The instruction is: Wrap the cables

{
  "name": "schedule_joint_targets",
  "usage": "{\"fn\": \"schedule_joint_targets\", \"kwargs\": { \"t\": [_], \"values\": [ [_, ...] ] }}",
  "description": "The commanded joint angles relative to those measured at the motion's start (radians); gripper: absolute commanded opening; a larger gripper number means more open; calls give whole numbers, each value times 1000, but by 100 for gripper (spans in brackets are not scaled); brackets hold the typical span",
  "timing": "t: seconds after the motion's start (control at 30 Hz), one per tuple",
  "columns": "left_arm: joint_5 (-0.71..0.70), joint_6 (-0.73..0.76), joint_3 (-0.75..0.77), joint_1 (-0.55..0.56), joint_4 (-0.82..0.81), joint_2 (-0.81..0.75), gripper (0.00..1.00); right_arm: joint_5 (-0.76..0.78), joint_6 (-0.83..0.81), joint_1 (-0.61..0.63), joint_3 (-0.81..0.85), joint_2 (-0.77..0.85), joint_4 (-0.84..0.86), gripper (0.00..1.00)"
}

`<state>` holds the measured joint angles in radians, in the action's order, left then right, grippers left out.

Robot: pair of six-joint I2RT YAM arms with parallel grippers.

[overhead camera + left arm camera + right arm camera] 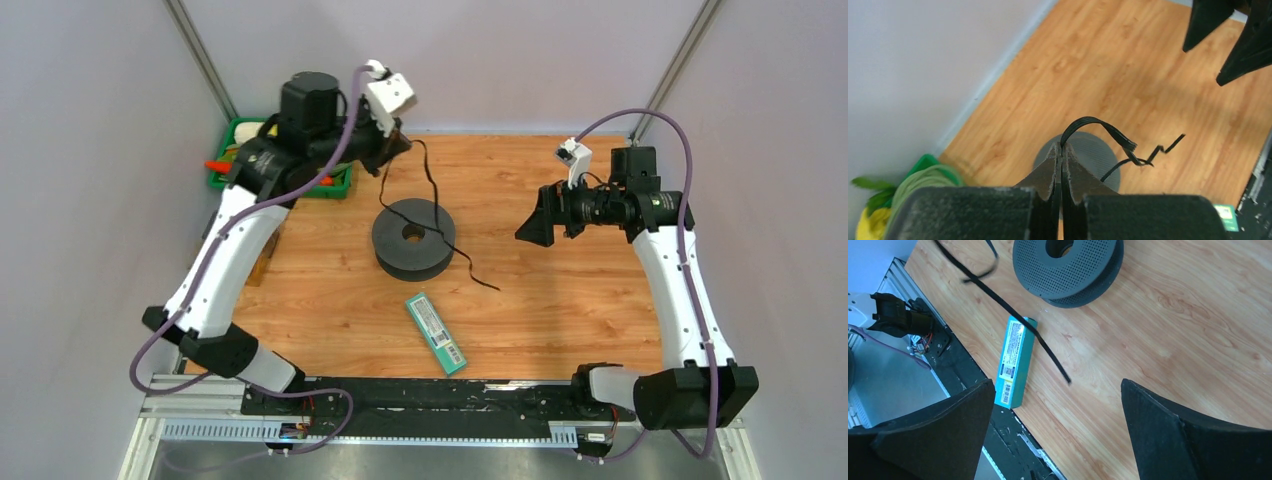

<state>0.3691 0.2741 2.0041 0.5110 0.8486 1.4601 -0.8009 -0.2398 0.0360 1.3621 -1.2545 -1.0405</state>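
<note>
**A:** Entry one, the tool?

**B:** Left gripper (1062,147). Its fingers are pressed together, pinching the cable (1088,118) partway along. It is raised at the far side of the table (560,320), beyond the spool (392,240).

**A:** Entry two, the cable's lie?

**B:** From the pinch it drops toward the near edge and crosses above the spool's upper face. It then trails off rightward over bare wood, where its loose tip hangs. The long axis runs far-left to near-right.

**A:** Which arm is nearer that tip?

**B:** The right gripper (1056,385). Its jaws are spread wide and hold nothing, and it hovers to the right of the spool. In my judgement, winding turns on that slack hanging over the spool, not around it.

**A:** Materials?

**B:**
- Cable: thin, black and limp, flattish in the wrist views, with kinks near the held part.
- Spool: dark grey, round and squat, with perforated flanges and an open centre hole. It lies flat.
- Table: pale wood grain, smooth.
- Sundry: a teal box (436,333), oblong and labelled, lying near the spool.
</note>
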Motion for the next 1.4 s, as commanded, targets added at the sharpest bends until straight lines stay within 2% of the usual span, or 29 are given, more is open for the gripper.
{"fn": "schedule_joint_targets", "kwargs": {
  "t": [0.0,0.07,0.23,0.37,0.47,0.57,0.67,0.77,0.93,0.97,1.03,1.13,1.2,1.27,1.3,1.37],
  "values": [
    [11,-4,25,121,-22,101,0,0,-13,-5,6,40,33,100],
    [-5,-15,18,164,-51,135,0,75,0,-7,15,30,22,100],
    [-74,14,16,259,-124,226,0,123,43,-25,8,12,16,100],
    [-179,30,93,310,-141,310,0,108,63,-166,31,-45,-6,100],
    [-232,59,73,351,-167,333,0,72,53,-275,78,-111,-55,100],
    [-222,48,-43,392,-258,332,0,68,39,-338,121,-176,-82,100],
    [-184,60,-136,438,-338,368,0,85,20,-346,141,-247,-98,100],
    [-139,73,-156,481,-359,443,0,68,17,-346,143,-311,-90,100],
    [-10,132,-140,495,-293,526,0,63,-12,-337,213,-431,-141,100],
    [40,158,-151,494,-275,522,2,66,-19,-329,216,-448,-148,100],
    [132,238,-185,494,-226,493,13,75,-24,-314,203,-470,-142,100],
    [227,388,-284,495,-163,415,36,88,-19,-275,174,-493,-121,100],
    [223,457,-342,494,-135,356,50,109,-18,-243,167,-506,-112,99],
    [182,447,-383,480,-135,298,52,129,-19,-210,175,-516,-113,98],
    [191,429,-393,448,-134,274,58,140,-24,-191,178,-517,-115,97],
    [246,348,-390,370,-135,243,60,161,-42,-148,184,-513,-112,94]
  ]
}}
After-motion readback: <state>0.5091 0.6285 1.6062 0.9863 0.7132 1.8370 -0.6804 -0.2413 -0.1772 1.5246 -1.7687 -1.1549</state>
